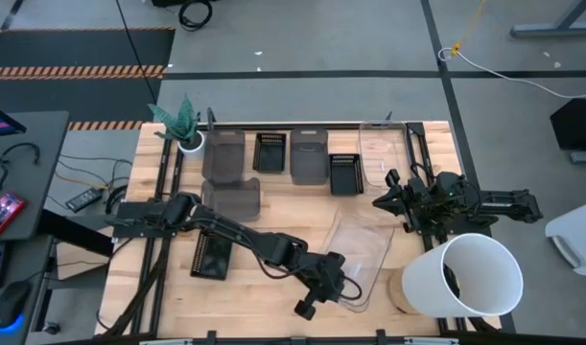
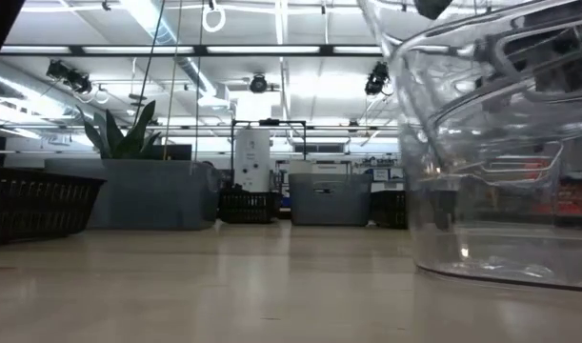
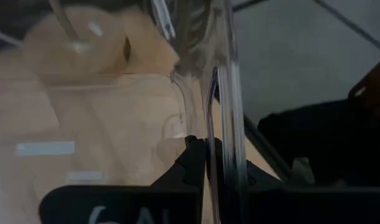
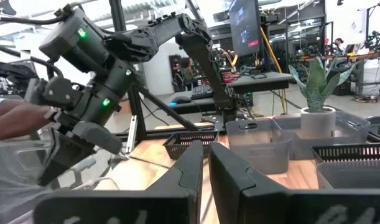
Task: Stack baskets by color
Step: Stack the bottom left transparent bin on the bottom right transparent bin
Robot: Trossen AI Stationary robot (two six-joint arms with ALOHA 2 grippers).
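We are gripping the clear basket (image 1: 362, 251) rim with the left claw (image 1: 323, 287), beside the white bucket (image 1: 470, 276); our right claw (image 1: 386, 201) is waiting closed behind it.

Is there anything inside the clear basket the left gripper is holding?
Clear basket, pinched at its wall by the left gripper: only bare table shows through it. The part beneath the gripper is covered.

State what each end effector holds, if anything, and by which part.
The left end effector grips the clear basket by its rim wall. The right end effector, shut at the table's right side, holds nothing.
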